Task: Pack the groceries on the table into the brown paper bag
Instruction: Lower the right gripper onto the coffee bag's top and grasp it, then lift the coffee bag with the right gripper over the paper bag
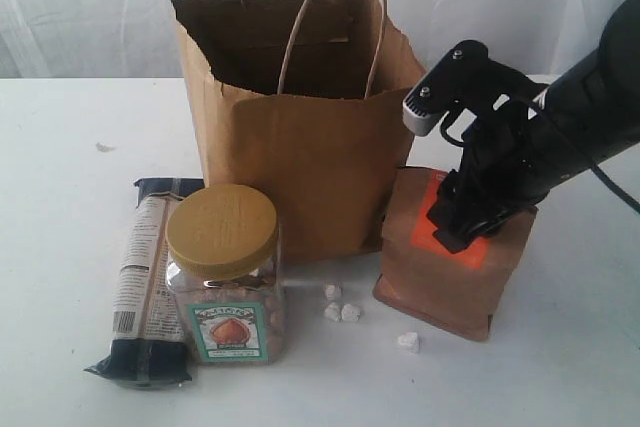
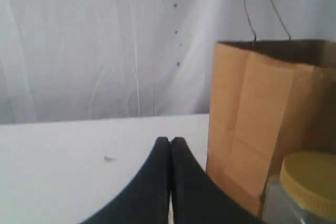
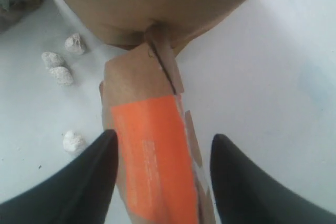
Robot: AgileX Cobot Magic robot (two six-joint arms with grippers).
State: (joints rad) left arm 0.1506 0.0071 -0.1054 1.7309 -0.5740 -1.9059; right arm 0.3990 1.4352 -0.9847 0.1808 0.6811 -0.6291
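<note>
Nearest, at the left front of the surface (image 1: 560, 367), stand the tan-lidded nut jar (image 1: 225, 277) and, touching its left side, the long dark-blue packet (image 1: 150, 277). Neither is being handled.

The step in hand, as I judge it, is the grasp on the orange-labelled brown pouch (image 1: 440, 292). It stands upright at the right, close against the near right corner of the brown paper bag (image 1: 300, 157). The right jaws sit over its folded top and straddle it, about half wide and not closed on it. One finger (image 3: 92, 171) lies at the pouch's side, while the other stands a little apart, with white surface showing in the gap.

To do this well, the arm should shift slightly so the pouch is centred and both fingers meet its faces together; otherwise it may twist or tip toward the bag. It should grip across the orange label, below the fold, where the paper is stiffer. The lift should then go straight up, clear of the bag's rim and its near handle loop, before crossing left over the opening.

The left jaws are pressed together and empty, off to the left of the bag.
</note>
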